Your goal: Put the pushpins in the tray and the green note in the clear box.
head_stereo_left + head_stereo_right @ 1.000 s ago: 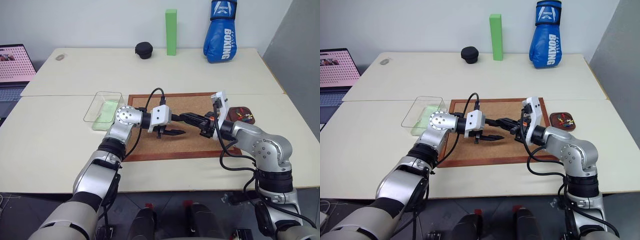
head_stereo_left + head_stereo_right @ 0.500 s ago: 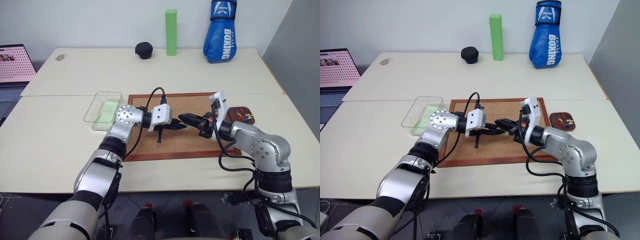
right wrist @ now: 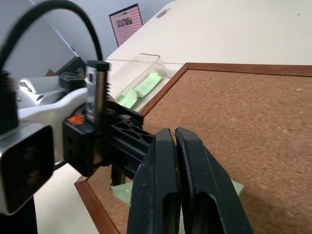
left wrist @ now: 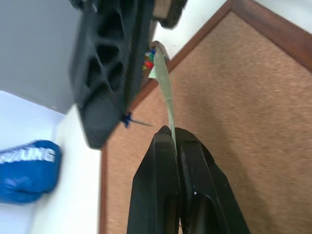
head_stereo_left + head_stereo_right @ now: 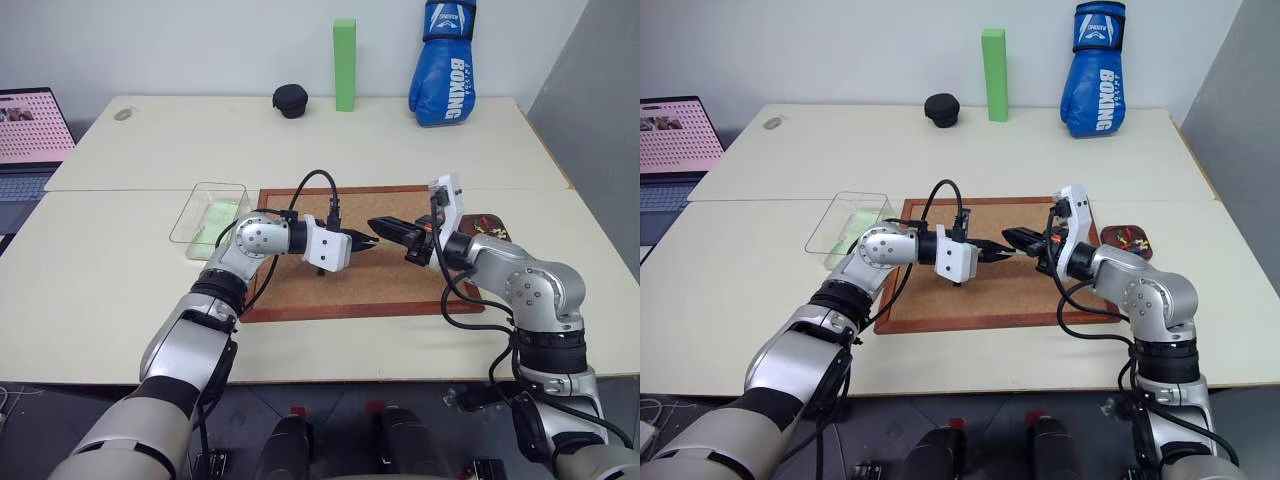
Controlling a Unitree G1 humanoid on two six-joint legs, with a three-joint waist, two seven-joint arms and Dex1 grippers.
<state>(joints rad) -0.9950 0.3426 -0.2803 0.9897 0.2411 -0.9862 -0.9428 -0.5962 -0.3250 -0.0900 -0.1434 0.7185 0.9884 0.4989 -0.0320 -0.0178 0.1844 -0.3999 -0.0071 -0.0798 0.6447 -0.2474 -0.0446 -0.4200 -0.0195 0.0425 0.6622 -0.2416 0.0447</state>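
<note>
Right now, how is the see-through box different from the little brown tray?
The clear box is see-through and bigger; the tray is dark reddish-brown and smaller. The clear box sits left of the corkboard, the tray right of it. The clear box holds pale green paper, the tray coloured pushpins. Both are shallow and rest on the table.

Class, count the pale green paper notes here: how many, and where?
3: two notes seem to lie in the clear box; a third note is pinched in the left tool above the corkboard. More may be hidden.
</note>
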